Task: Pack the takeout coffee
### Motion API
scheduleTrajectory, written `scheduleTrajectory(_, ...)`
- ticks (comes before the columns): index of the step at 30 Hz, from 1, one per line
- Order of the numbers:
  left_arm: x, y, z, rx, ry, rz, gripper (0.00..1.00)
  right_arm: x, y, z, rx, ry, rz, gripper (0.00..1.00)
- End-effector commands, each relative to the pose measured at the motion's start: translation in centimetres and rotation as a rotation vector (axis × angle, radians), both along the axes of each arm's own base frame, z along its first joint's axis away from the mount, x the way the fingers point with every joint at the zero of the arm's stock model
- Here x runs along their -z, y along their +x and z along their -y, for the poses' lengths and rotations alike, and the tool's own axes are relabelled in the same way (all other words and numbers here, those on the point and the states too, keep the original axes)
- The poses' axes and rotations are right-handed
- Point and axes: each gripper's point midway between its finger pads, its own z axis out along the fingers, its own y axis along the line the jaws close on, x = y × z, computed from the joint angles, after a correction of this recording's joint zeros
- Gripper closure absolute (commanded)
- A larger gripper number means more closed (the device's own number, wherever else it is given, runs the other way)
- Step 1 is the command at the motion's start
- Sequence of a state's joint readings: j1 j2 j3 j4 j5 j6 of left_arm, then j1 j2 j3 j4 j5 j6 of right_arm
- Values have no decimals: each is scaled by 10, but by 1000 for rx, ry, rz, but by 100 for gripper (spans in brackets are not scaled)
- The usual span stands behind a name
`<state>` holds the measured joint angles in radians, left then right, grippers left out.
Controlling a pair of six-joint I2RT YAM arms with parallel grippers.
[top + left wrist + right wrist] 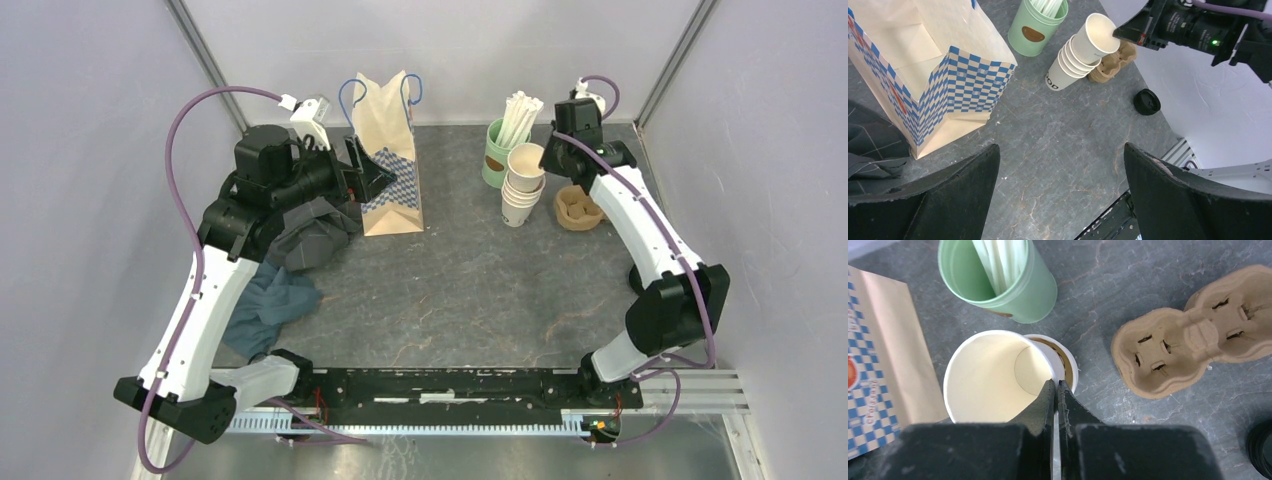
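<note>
Several small white paper cups stand nested in a stack at the back right of the table. No lids are on them. My right gripper is shut on the rim of the top cup, one finger inside the wall and one outside. The rim of the cup below peeks out to the right. One black lid lies flat on the table, apart from the stack. My left gripper hangs open and holds nothing, beside the open paper bag.
A green cup of white straws stands just behind the cup stack. A brown pulp carrier lies to the right of the stack. Dark cloths are heaped on the left, under my left arm. The checked bag stands upright.
</note>
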<state>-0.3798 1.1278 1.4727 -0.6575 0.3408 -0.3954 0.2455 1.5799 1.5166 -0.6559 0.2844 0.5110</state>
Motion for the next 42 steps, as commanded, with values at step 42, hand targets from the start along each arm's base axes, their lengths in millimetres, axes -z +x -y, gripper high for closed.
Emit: scheduleTrajectory(42, -4, -9, 9, 60, 1, 51, 0, 79, -185, -127, -898, -23, 79, 65)
